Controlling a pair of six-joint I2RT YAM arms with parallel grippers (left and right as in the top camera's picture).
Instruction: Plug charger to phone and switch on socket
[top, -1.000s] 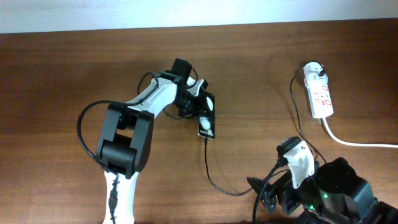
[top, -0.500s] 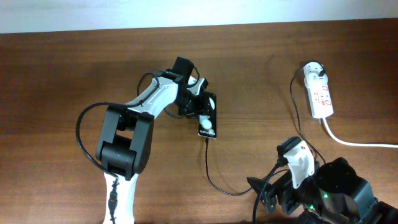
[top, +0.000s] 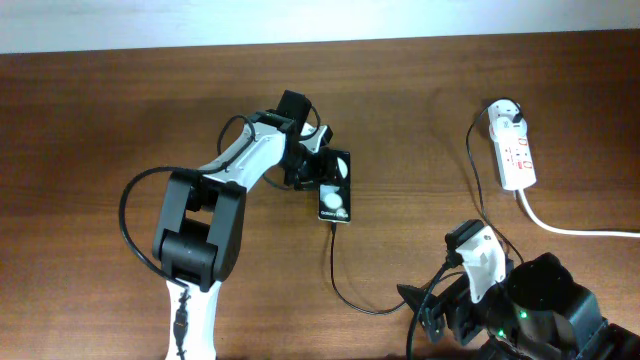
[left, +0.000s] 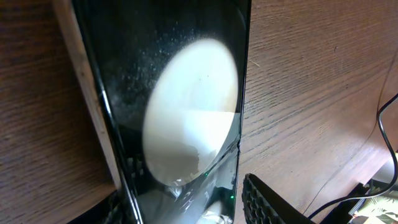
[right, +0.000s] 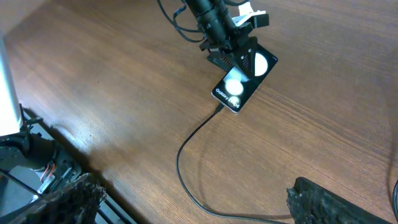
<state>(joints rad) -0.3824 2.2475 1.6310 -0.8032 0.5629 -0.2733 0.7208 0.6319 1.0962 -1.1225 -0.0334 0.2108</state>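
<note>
The black phone (top: 334, 192) lies on the table near the centre, its white circles facing up; it also shows in the right wrist view (right: 244, 81) and fills the left wrist view (left: 186, 112). My left gripper (top: 318, 166) is half open around the phone's far end. The charger's thin black cable (top: 335, 270) meets the phone's near end, loops across the table (right: 186, 143) and runs to a white plug adapter (top: 506, 113) seated in the white socket strip (top: 518, 158) at the far right. My right gripper (right: 205, 211) is open and empty near the front edge.
The socket's thick white cord (top: 575, 229) runs off the right edge. The right arm's bulky black base (top: 540, 300) sits at the front right, over part of the cable. The left arm (top: 195, 225) stretches from the front towards the phone.
The phone has shifted and turned slightly in the left gripper. The right arm has not moved.
</note>
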